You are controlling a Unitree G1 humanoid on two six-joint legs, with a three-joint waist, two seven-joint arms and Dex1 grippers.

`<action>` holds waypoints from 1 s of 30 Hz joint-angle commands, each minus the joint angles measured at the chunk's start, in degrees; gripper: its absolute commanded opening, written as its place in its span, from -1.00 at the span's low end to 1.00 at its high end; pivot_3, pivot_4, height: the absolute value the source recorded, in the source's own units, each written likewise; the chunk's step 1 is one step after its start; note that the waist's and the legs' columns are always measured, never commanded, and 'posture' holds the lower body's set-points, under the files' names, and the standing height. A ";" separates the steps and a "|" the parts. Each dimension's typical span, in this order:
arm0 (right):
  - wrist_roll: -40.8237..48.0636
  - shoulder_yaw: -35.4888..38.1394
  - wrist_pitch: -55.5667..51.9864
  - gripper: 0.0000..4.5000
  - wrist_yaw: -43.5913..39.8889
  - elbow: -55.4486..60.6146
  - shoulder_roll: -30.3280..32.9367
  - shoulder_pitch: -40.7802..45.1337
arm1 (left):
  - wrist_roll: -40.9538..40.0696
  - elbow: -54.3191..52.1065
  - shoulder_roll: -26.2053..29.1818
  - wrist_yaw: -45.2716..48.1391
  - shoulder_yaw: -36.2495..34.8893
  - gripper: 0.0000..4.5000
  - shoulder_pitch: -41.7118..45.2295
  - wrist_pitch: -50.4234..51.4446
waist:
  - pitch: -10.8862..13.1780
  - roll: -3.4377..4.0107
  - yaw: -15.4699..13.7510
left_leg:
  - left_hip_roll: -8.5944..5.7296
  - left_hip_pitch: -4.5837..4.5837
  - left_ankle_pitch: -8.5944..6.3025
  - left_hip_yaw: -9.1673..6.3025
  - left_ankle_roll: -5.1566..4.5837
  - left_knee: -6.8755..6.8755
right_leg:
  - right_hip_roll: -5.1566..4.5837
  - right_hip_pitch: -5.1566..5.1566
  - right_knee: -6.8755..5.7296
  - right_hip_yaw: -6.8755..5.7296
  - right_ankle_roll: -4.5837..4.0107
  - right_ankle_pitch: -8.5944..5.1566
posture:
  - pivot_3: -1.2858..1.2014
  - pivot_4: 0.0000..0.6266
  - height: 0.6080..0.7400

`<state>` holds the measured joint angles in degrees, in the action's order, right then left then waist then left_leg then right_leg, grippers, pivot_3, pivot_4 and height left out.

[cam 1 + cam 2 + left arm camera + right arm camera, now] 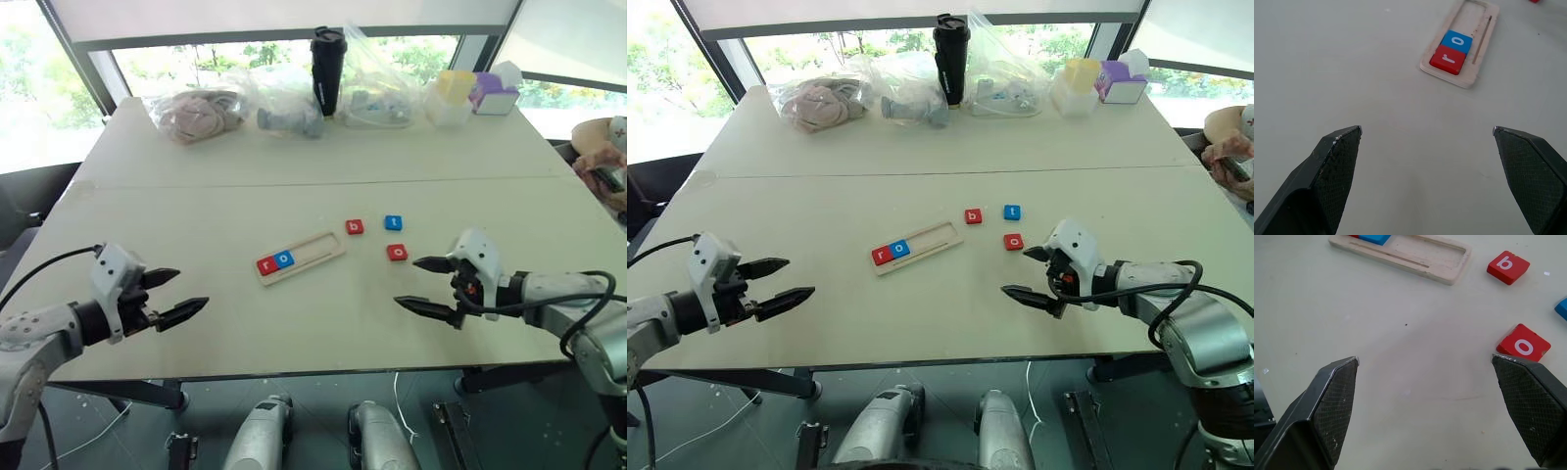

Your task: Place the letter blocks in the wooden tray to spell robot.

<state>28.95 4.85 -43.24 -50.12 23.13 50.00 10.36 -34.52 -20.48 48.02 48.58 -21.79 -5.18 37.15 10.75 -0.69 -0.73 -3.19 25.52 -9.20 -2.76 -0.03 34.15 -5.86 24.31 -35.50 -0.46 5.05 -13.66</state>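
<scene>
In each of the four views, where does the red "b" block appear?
Left eye view: red b block, right of the wooden tray.
Right eye view: same place, left of the blue t block.
Left wrist view: cannot tell.
Right wrist view: beside the tray's empty end.
Shared landmark: the tray.

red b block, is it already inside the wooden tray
No, the red b block lies on the table beside the wooden tray, which holds just the r and o blocks.

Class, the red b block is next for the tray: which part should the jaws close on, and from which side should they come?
Grip the red b block across two opposite side edges, coming straight down from above. It lies flat on the table with free space all round it, so only its thin sides offer purchase. The open right gripper is probably the handier one.
</scene>
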 commanded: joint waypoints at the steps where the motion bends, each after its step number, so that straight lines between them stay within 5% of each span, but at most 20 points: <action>1: -0.06 0.15 0.83 0.99 0.11 0.82 -0.14 0.74 | -0.56 -0.95 -0.12 -0.22 -1.73 1.00 0.61 -0.92 | 0.00 0.00 0.03 | 0.00 0.00 0.00 0.01 0.00 0.00 | 0.00 0.00 0.00 0.00 0.00 0.00 | 0.03 -0.52 1.00; 15: -1.65 -1.16 -0.83 0.99 2.56 0.80 0.14 1.39 | 4.46 0.24 0.31 -3.31 0.36 1.00 2.72 -2.73 | 0.00 0.00 0.02 | 0.00 -0.01 0.00 0.04 0.00 0.00 | 0.00 0.00 0.00 0.00 0.00 0.00 | 0.03 -0.52 1.00; 25: -1.60 -0.13 -4.72 0.99 4.40 -1.42 0.94 7.13 | 4.13 1.30 4.60 -1.59 5.81 1.00 14.19 3.48 | 0.00 -0.01 -0.02 | 0.00 -0.01 0.05 0.12 -0.13 0.04 | 0.01 0.00 0.00 -0.01 -0.04 0.06 | 0.03 -0.52 1.00; 30: -0.87 -2.78 -6.60 0.99 5.57 7.82 0.23 4.11 | 7.87 4.17 3.41 3.75 19.86 1.00 23.36 2.46 | 0.00 0.00 -0.09 | 0.00 -0.02 0.07 0.16 -0.20 0.04 | 0.04 0.00 -0.05 -0.03 -0.01 0.07 | 0.03 -0.52 1.00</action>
<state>27.56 2.02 -49.69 -45.22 27.85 50.41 14.71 -28.13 -17.54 51.88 51.01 -4.68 17.45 40.74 10.76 -0.69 -0.81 -3.18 25.47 -9.13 -2.52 -0.23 34.19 -5.82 24.29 -35.54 -0.47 5.09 -13.56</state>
